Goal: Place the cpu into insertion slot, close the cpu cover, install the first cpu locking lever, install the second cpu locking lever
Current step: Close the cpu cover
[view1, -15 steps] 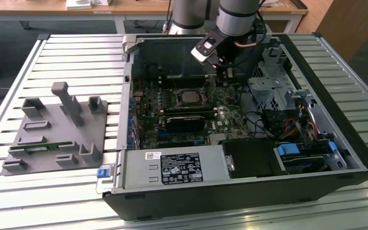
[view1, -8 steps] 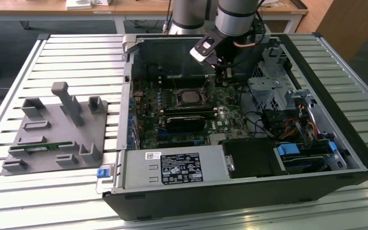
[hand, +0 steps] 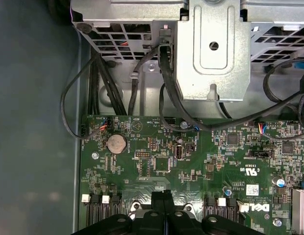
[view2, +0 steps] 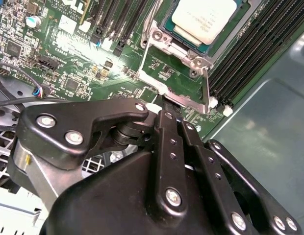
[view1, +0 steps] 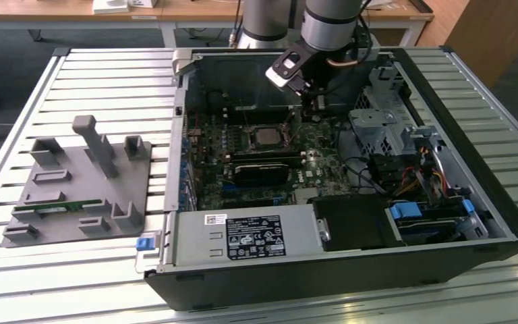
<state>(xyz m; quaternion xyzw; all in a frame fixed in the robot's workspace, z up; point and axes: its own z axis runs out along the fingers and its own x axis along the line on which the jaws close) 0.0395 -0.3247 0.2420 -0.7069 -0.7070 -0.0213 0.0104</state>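
Arm: I see it enter at the upper centre of the exterior view and reach down into the case (view1: 331,287).
End effector (view2: 166,105): fingers pressed together, with no gap that I can see in both wrist views (hand: 164,197). The tip sits at the free edge of the cover (view2: 207,81). I cannot tell whether it pinches that edge.
Cpu (view2: 205,18): seated in the slot (view2: 166,24), metal top up. In the exterior view it lies near the frame's centre (view1: 264,137), just below and left of the end effector (view1: 315,108).
Cover: raised and tilted, clear of the cpu. One edge meets the slot, and green board shows through its window.
Memory slots (view2: 117,14): long, black, flanking the slot.
Case: lying open on the slatted bench (view1: 97,74), centre and right of the exterior view.
Fixture (view1: 70,189): grey, on the exterior view's left, close beside the case.
Board detail, first wrist view: coin cell (hand: 116,143), black cables (hand: 73,112) and a metal drive cage (hand: 211,49) beyond the end effector.
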